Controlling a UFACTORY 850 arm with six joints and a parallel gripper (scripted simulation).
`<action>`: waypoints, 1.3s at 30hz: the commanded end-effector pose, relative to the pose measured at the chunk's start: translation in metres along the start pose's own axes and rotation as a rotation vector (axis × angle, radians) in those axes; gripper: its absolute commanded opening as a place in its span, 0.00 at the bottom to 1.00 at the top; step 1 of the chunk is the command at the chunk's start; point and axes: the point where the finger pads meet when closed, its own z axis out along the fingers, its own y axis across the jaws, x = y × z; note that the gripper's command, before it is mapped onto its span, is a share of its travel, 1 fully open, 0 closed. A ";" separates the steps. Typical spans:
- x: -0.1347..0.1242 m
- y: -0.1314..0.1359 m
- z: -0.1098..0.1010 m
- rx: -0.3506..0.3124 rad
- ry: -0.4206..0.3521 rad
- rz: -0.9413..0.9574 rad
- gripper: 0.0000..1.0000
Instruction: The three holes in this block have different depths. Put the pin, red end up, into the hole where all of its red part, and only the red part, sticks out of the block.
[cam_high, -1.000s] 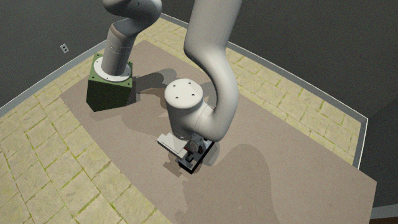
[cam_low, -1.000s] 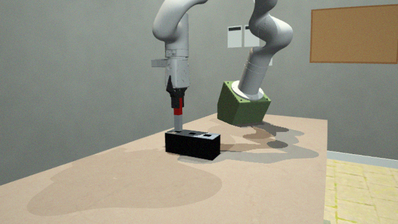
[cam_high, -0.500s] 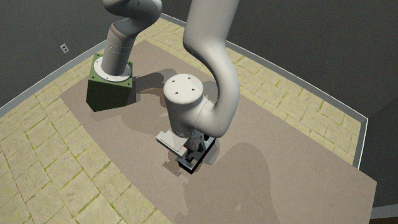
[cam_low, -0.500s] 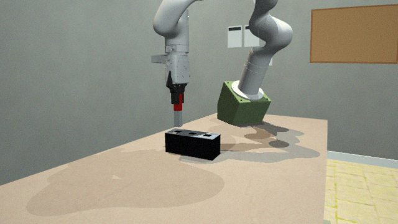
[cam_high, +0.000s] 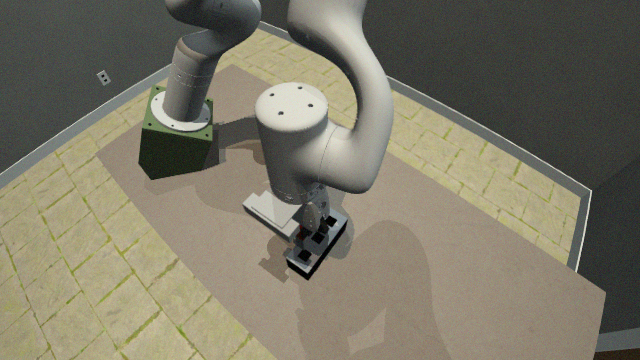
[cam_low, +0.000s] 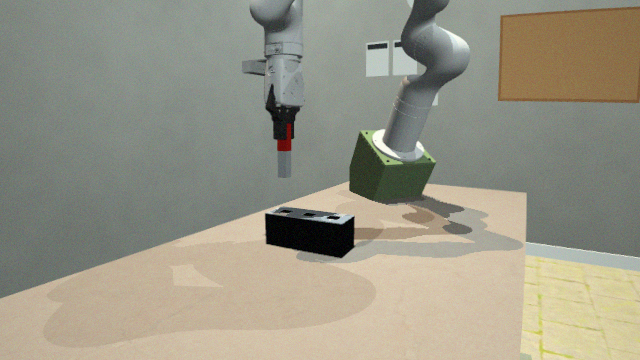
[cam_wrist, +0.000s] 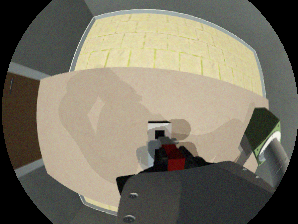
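The black block (cam_high: 299, 270) (cam_low: 305, 234) (cam_wrist: 152, 128) stands on the table with its grey top up. Three square holes show in its top in the exterior view, all without a pin. My gripper (cam_low: 283, 132) (cam_wrist: 170, 155) is shut on the pin's red part. The pin (cam_low: 284, 164) (cam_wrist: 176, 164) hangs upright, red end up and grey end down, clear above the block. In the exterior view it appears over the block's left end. In the top view the arm partly covers the fingers, and only a bit of red shows. The hole depths cannot be seen.
The arm's green base block (cam_high: 175, 152) (cam_low: 392, 181) (cam_wrist: 262, 125) stands on the table (cam_high: 500, 280) (cam_low: 425, 310) (cam_wrist: 210, 95). A light bracket (cam_high: 272, 212) (cam_low: 254, 67) juts from the side of the wrist. Shadows of the arm lie around the block.
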 end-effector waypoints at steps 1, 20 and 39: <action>-0.002 0.000 -0.040 -0.009 -0.005 0.002 0.00; -0.061 -0.002 -0.050 -0.008 -0.006 0.001 0.00; -0.061 -0.002 0.046 -0.008 -0.004 0.003 0.00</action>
